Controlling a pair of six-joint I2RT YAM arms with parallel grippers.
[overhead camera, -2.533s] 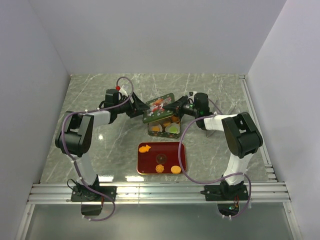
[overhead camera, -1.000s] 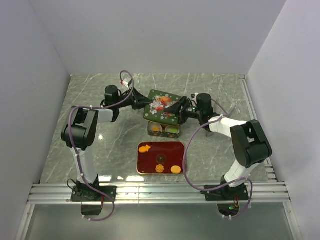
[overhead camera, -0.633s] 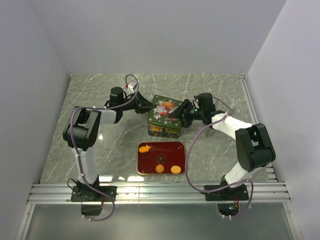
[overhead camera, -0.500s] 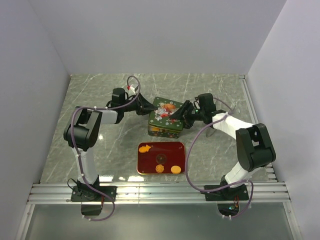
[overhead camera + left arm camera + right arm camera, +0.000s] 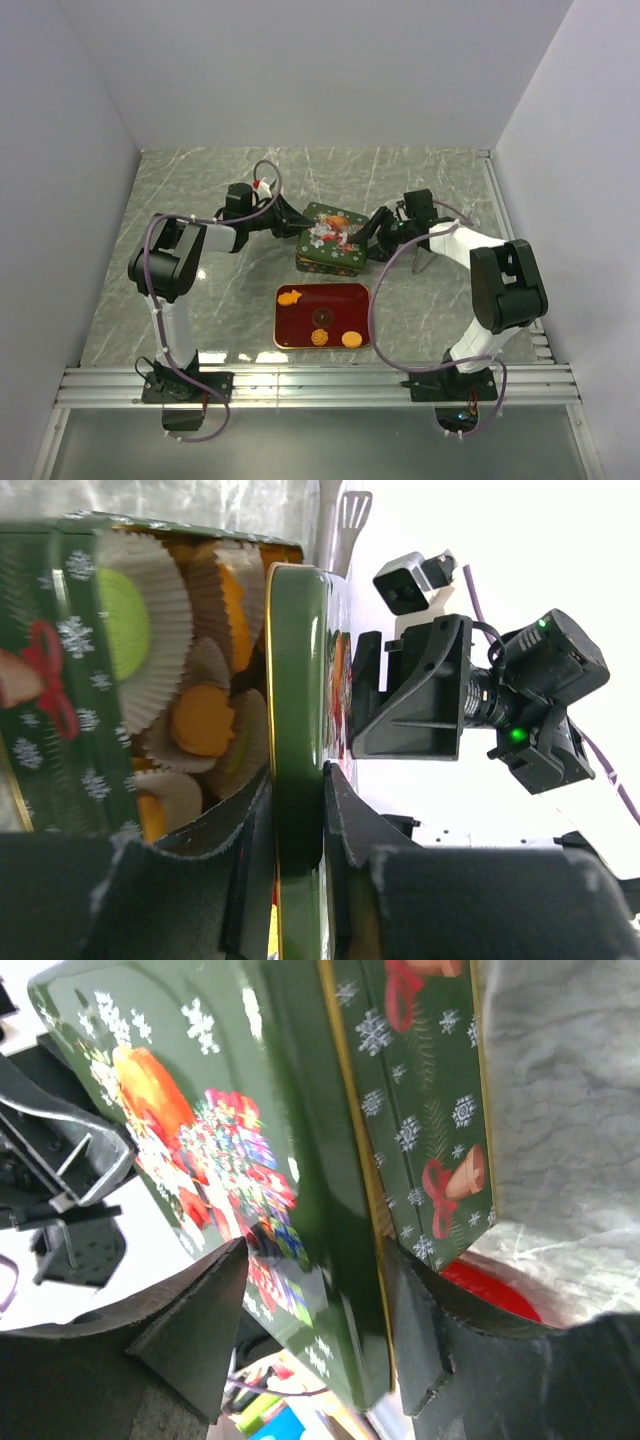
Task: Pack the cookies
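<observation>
Both arms have carried the lid point(image 5: 328, 225) down since the earlier frames, from tilted well above the box to nearly flat over the tin point(image 5: 326, 264) in the middle of the marble table point(image 5: 200, 300). By the look of it the lid is not seated yet: in the left wrist view a gap shows between its edge and the tin, with the contents visible at the left of the frame. Just below the tin in the overhead view lies the red tray point(image 5: 345, 298). The left gripper point(image 5: 296, 222) pinches the lid's rim narrowly at its left end. The right gripper point(image 5: 373, 229) stands wider, its fingers on either side of the lid's right end but not gripping it. Inside the tin, white paper cups point(image 5: 165, 590) stand up to the rim and hold some of the cookies point(image 5: 200, 720), green and orange. Three more sit loose on the tray, among them an orange fish point(image 5: 289, 297) at its upper left. I judge two risks from here. A cup's frill caught under the rim, or one end pressed down ahead of the other, would jam the lid crooked and could shove the tin. Closing now would also leave the tray's three unpacked.
</observation>
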